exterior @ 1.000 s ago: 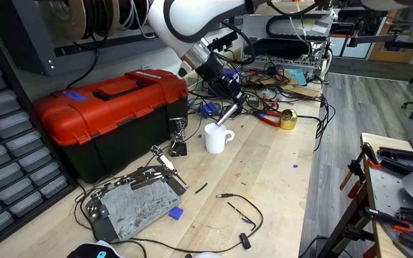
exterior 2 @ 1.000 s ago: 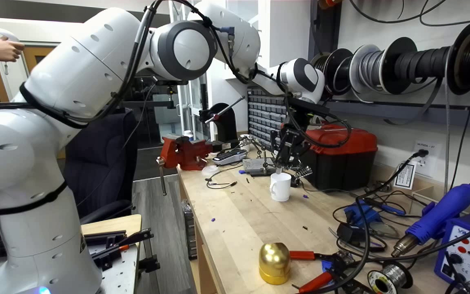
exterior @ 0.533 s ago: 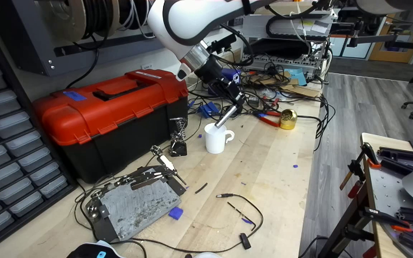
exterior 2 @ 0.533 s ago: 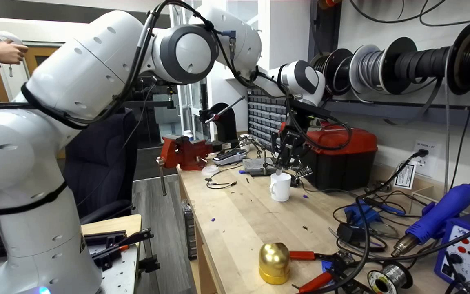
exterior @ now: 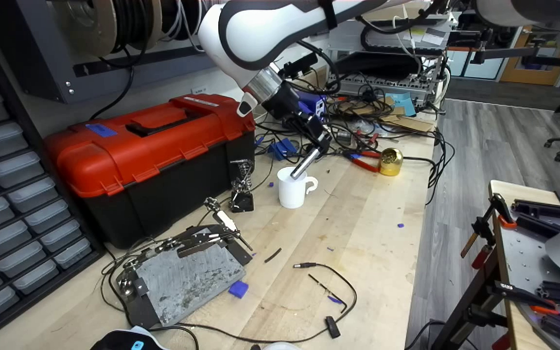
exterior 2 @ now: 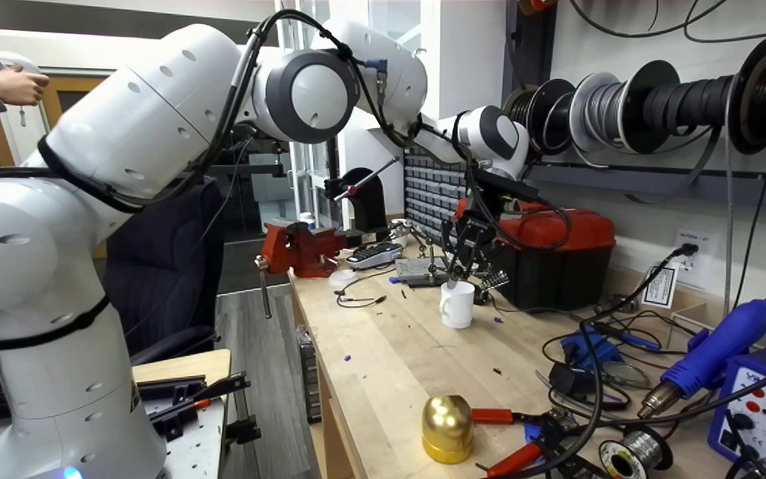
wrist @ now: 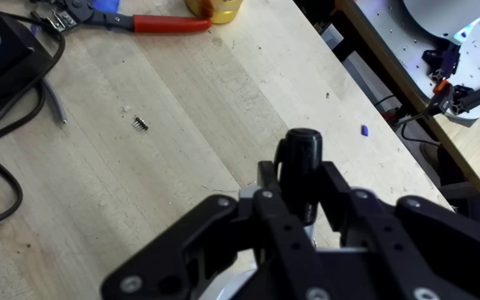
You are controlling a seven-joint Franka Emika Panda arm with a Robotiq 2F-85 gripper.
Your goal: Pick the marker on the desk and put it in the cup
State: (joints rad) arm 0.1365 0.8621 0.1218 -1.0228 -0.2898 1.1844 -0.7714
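Gripper (wrist: pixel 299 179) with marker (exterior: pixel 307 161), at the mouth of the cup (exterior: pixel 291 193)

Gripper: black, two-fingered. Fingers (wrist: pixel 333 187) set close together, one on each side of the marker, holding it near its dark end; the gap between them is filled by the marker itself. In the wrist view its rounded black end stands up between the tips.

Marker: black at the held end, silver-grey along the barrel. Tilted; lower end at the cup's mouth in both exterior views. Whether it touches the inner wall: cannot be told.

Arm (exterior 2: pixel 143 113): white, jointed. In an exterior view it stands with a high elbow and reaches out over the desk (exterior: pixel 358 233); the wrist end slopes down, with the gripper tilted just above the cup.

Cup: white mug, one side handle, upright on the desk. Near it, a wire-coil stand (exterior: pixel 242 190) and a red-lidded toolbox (exterior: pixel 156 163). Gold pot (exterior: pixel 390 163): same desk, well apart from the cup, beside a pair of red-handled pliers (wrist: pixel 140 23)
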